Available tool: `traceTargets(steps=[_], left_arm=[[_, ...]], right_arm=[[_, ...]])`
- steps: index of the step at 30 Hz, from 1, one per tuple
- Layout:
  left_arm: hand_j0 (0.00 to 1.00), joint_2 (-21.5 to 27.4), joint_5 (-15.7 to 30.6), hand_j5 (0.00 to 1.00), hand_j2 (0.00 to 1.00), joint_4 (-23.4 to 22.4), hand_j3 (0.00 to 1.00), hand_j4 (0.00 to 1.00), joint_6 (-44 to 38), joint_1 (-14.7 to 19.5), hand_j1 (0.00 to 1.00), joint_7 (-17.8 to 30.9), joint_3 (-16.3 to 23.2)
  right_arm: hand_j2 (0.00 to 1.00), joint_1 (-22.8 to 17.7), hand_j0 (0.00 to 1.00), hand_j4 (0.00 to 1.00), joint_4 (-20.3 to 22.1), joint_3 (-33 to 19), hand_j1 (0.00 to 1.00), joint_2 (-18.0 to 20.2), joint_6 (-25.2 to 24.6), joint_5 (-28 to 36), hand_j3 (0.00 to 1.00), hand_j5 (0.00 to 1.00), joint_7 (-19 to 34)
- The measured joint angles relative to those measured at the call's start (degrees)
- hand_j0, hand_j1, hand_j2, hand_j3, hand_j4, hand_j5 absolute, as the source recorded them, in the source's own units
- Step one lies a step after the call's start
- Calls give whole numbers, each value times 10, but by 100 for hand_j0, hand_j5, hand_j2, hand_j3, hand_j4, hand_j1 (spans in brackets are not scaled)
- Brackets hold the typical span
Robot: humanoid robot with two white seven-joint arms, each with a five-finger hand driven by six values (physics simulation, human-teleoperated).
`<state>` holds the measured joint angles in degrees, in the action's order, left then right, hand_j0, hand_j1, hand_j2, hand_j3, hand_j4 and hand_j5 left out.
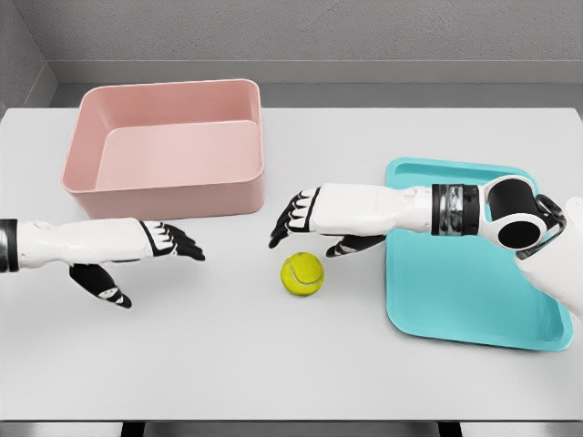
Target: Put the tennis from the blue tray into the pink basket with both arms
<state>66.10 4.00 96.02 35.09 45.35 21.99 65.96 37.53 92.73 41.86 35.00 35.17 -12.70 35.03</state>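
Both arms glossy white w/ smooth rounded shells. Left robot hand (137, 259): white back, black fingers w/ small white patches at the knuckles, black thumb. Right robot hand (314, 223): same white/black scheme. Right forearm has a dark grey ribbed band near the elbow end, then a black cylindrical joint w/ white end cap, black rings around it.
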Motion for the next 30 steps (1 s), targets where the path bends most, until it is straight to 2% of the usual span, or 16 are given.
traceTargets(steps=[5,8,9,10,11,14,18,23,28,30], left_arm=[[100,-2,2,100,100,1,100,100,0,-1,100,0,-6],[100,-5,4,100,100,-1,100,100,0,1,100,1,-14],[100,-7,4,100,100,-2,100,100,0,0,100,1,-16],[100,-12,4,100,100,-2,100,100,0,-7,100,1,-17],[100,-19,4,100,100,-1,100,100,0,-7,100,2,-18],[100,-40,1,100,100,-3,100,100,0,-4,100,2,-23],[100,-73,3,100,100,-2,100,100,0,1,100,2,-32],[100,-123,1,100,100,-2,100,100,0,19,100,2,-41],[100,-168,2,100,100,-7,100,100,0,25,100,3,-48],[100,-185,3,100,100,-17,100,100,0,30,100,3,-48]], right_arm=[[85,4,85,85,1,-2,85,12,0,1,85,85,0],[87,21,87,87,4,-7,87,49,0,4,87,87,-1],[90,21,90,90,6,-13,90,66,0,5,90,90,-4],[99,20,99,99,7,-19,99,83,0,7,99,99,-7],[100,20,100,100,8,-26,100,101,0,7,100,100,-11],[100,-9,100,100,11,-72,100,157,0,9,100,100,-27],[100,-43,100,100,12,-129,100,195,0,9,100,100,-31],[100,-43,100,100,5,-151,100,212,0,11,100,100,-34],[100,-45,100,100,-18,-153,100,215,0,11,100,100,-35],[100,-46,100,100,-42,-151,100,214,0,10,100,100,-35]])
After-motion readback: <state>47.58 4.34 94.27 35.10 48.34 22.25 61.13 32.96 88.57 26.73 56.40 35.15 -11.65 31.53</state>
